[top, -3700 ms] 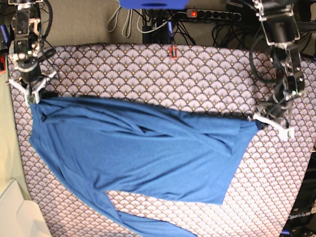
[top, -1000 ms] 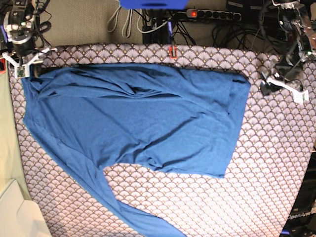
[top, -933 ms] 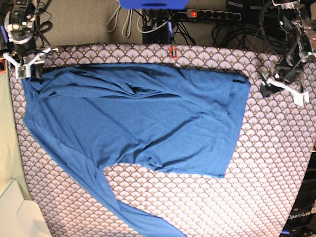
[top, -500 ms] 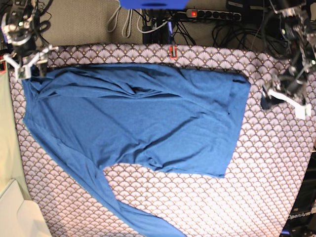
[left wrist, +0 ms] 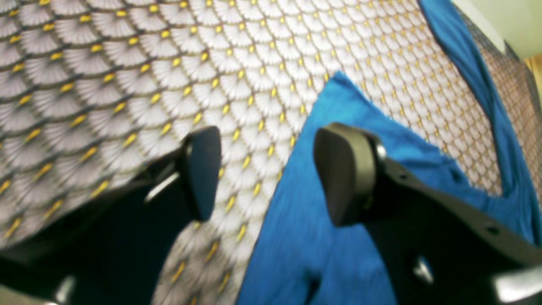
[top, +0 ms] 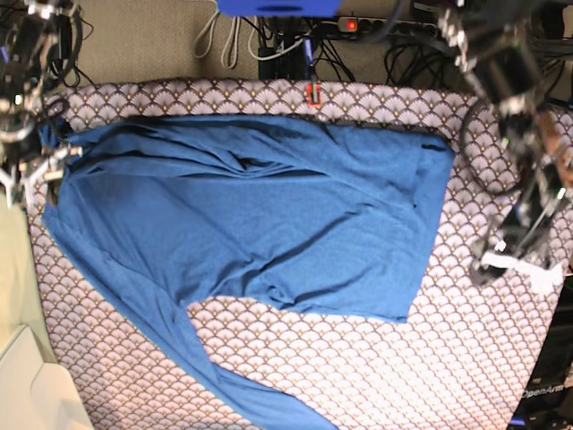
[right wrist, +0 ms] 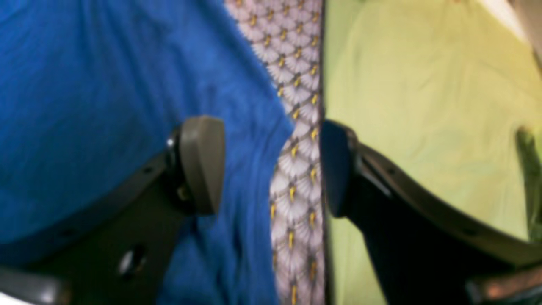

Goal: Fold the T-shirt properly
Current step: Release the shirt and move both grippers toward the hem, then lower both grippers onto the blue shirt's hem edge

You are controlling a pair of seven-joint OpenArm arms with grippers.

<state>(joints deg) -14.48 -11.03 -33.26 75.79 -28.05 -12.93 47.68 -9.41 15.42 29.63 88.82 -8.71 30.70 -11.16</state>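
Note:
The T-shirt (top: 260,215) is royal blue and lies spread across the patterned table, one long sleeve (top: 224,385) running off toward the near edge. My left gripper (top: 517,267) hangs open to the right of the shirt's hem, apart from it. In the left wrist view this gripper (left wrist: 273,173) is open over the shirt's edge (left wrist: 338,237) with nothing between its fingers. My right gripper (top: 29,176) is at the shirt's left edge. The right wrist view shows it (right wrist: 271,167) open above the shirt's border (right wrist: 106,84) and the table's rim, holding nothing.
The scallop-patterned tablecloth (top: 466,358) covers the table. A red clip (top: 313,93), a power strip (top: 385,27) and cables lie along the far edge. A white box (top: 27,385) stands at the near left. Pale green floor (right wrist: 423,106) lies past the left edge.
Both grippers have moved from the shirt's far corners toward the near side. The right gripper has opened wider. The shirt lies as before.

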